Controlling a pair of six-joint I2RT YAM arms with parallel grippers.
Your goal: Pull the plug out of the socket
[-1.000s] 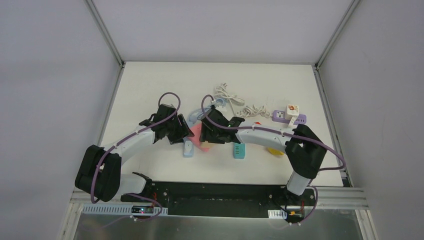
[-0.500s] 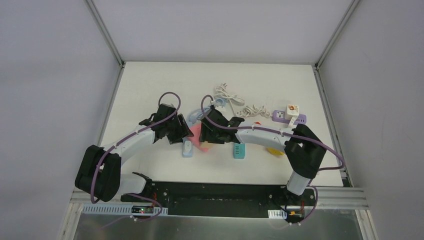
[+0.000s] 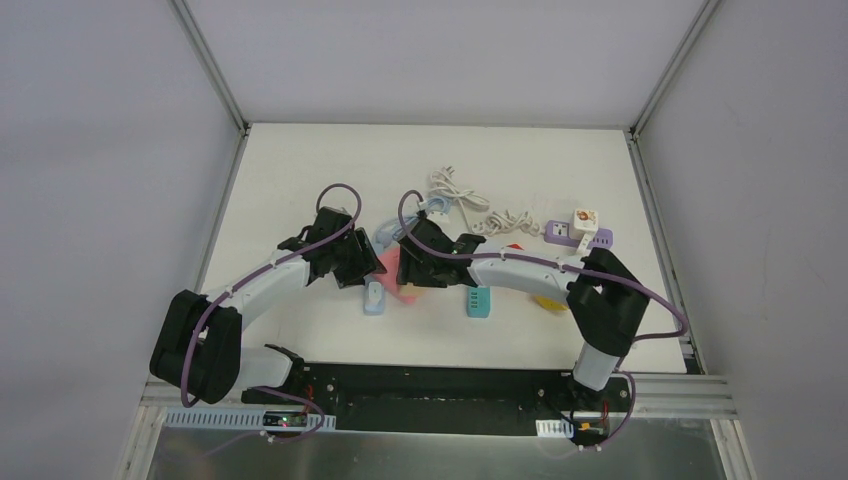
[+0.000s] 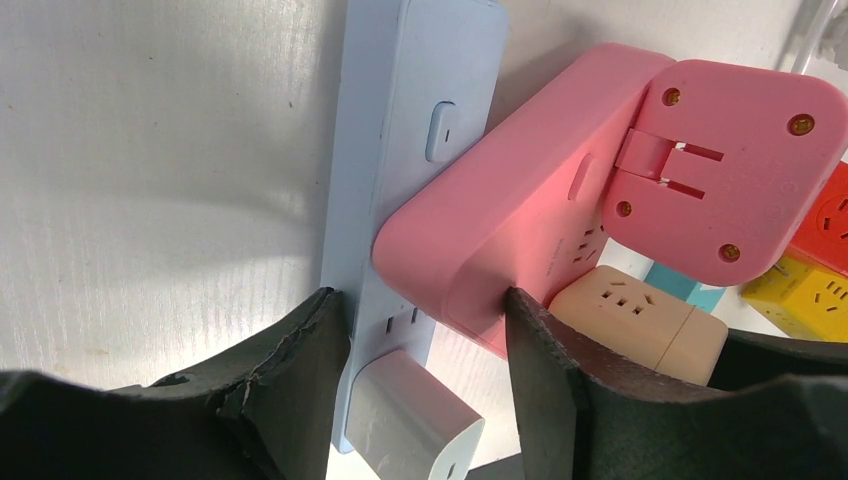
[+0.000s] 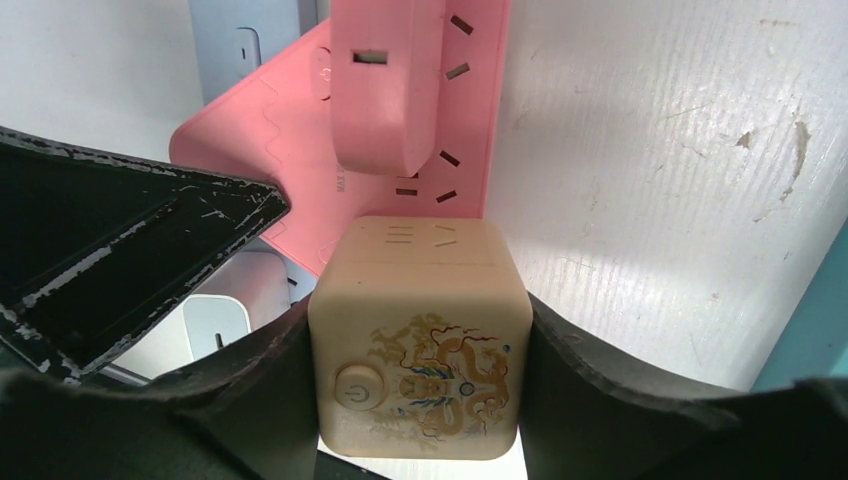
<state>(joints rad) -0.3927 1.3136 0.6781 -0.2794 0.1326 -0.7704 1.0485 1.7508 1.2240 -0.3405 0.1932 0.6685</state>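
Note:
The plug is a beige cube adapter [image 5: 420, 290] with a dragon print, and my right gripper [image 5: 418, 335] is shut on its two sides. Its far face sits against the pink socket strip [image 5: 470, 110]. The pink strip [image 4: 510, 210] lies slantwise over a pale blue power strip [image 4: 400, 130]. My left gripper [image 4: 422, 310] is shut across both, one finger on the blue strip's edge and the other on the pink strip's side. In the top view the two grippers, left [image 3: 368, 262] and right [image 3: 412, 283], meet at mid table and hide part of the plug.
A flat pink adapter [image 4: 720, 170] is plugged into the pink strip. A white charger [image 4: 410, 420] sits in the blue strip between my left fingers. A teal block [image 3: 477, 301], a yellow block [image 3: 550, 302], a purple strip [image 3: 580, 238] and white cords [image 3: 460, 195] lie around.
The right arm and the strips have edged slightly to the left. Both grips look unchanged.

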